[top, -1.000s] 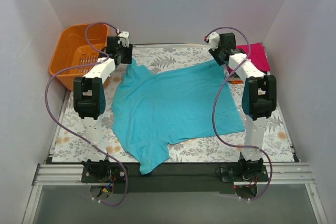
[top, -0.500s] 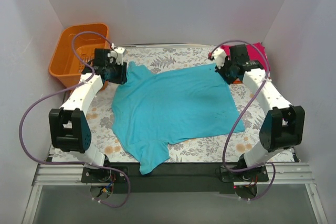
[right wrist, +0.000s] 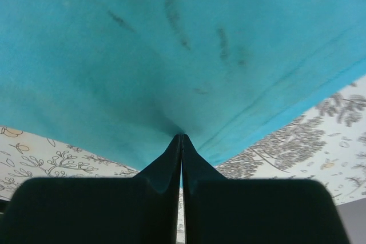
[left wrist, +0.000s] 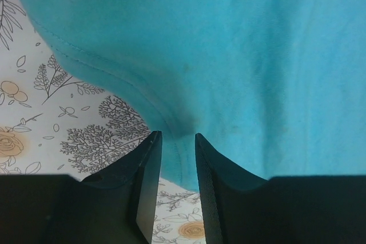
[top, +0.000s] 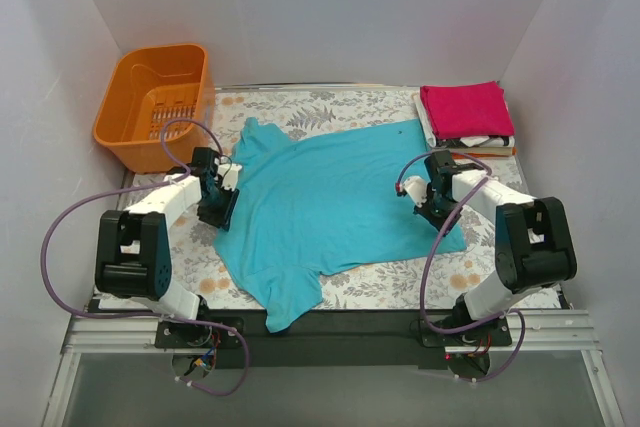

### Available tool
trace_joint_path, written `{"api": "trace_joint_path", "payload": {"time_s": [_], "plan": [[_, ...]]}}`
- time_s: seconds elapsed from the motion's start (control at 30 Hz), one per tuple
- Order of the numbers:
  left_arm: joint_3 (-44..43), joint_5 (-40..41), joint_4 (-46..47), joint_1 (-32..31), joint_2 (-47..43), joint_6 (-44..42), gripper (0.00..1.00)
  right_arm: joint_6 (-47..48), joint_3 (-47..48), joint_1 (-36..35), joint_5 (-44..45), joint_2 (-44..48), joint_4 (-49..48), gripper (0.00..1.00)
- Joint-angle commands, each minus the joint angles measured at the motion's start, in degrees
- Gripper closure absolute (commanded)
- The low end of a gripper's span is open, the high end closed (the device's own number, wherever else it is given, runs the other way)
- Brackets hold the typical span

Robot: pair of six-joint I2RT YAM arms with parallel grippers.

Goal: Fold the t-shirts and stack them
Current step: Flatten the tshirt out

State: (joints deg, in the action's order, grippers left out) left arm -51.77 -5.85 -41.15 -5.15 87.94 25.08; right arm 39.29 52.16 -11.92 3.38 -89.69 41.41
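Observation:
The teal t-shirt point(top: 330, 197) lies spread flat on the flowered table cover, one sleeve hanging over the near edge. My left gripper point(top: 222, 209) is low at the shirt's left edge. In the left wrist view point(left wrist: 176, 141) its jaws stand a little apart with the teal hem point(left wrist: 177, 158) between them. My right gripper point(top: 428, 209) is at the shirt's right edge. In the right wrist view point(right wrist: 181, 138) it is shut, its empty tips just over the teal cloth point(right wrist: 171, 55). A folded magenta-pink t-shirt point(top: 465, 109) tops a small stack at the back right, with white cloth point(top: 485, 141) under it.
An orange plastic basket point(top: 155, 97) stands at the back left, off the cover's corner. White walls close in the left, back and right. The black front rail point(top: 330, 322) runs along the near edge between the arm bases.
Both arms have drawn back from the shirt's far corners to its left and right edges at mid-table and dropped low. The folded stack at the back right is now uncovered.

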Motion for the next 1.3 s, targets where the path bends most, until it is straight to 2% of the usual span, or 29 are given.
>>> {"api": "trace_joint_path", "payload": {"time_s": [0.0,0.1,0.23,0.43,0.53,0.7,0.8,0.83,0.87,0.93,1.0,1.07,1.1,1.27], "plan": [[1.2,5.1,2.2,1.5,1.9,-2.7,0.71,0.6,-2.6,-2.7,1.3,-1.4,0.8,0.96],[1.8,8.8,4.8,3.6,4.2,-5.9,0.73,0.0,-3.8,-5.9,0.0,-2.4,3.1,0.96],[-0.5,8.7,5.3,6.9,5.7,-9.9,0.73,-0.9,-5.5,-10.4,-2.6,-2.6,6.1,0.96],[-5.9,8.8,4.5,7.3,5.9,-15.1,0.7,-1.2,-6.5,-17.1,-9.4,-0.8,13.2,0.96],[-9.0,6.1,2.1,7.4,6.2,-16.0,0.7,1.3,-6.2,-18.3,-12.0,1.4,18.2,0.96],[-17.4,-8.5,-2.7,6.8,3.1,-16.3,0.64,3.3,-3.0,-17.5,-11.7,4.8,20.6,0.95],[-23.5,-14.3,-2.2,5.9,3.1,-12.5,0.57,2.6,8.6,-14.4,-14.1,4.8,20.1,0.74],[-27.2,-14.6,1.1,5.9,3.5,-7.6,0.45,1.9,12.0,-13.7,-14.2,2.8,19.4,0.66],[-28.9,-15.0,2.8,3.7,4.4,-5.3,0.41,-0.2,18.8,-13.0,-13.4,1.5,18.6,0.66],[-34.4,-14.8,7.3,2.9,8.6,1.2,0.38,-2.5,24.8,-10.5,-11.6,-3.2,14.4,0.63],[-38.1,-14.1,9.6,1.2,12.1,4.3,0.37,-5.3,33.9,-8.1,-8.0,-7.5,12.0,0.63],[-43.2,-10.0,12.2,-1.1,17.9,7.4,0.37,-6.8,40.4,-6.5,-4.5,-14.4,9.0,0.66],[-44.9,-9.1,12.9,-1.6,20.3,8.1,0.37,-6.9,46.7,-5.2,-3.9,-16.9,8.8,0.66],[-57.1,-2.3,15.1,-3.0,33.8,11.4,0.36,-4.2,62.8,-3.9,1.2,-32.5,8.2,0.7]]}}
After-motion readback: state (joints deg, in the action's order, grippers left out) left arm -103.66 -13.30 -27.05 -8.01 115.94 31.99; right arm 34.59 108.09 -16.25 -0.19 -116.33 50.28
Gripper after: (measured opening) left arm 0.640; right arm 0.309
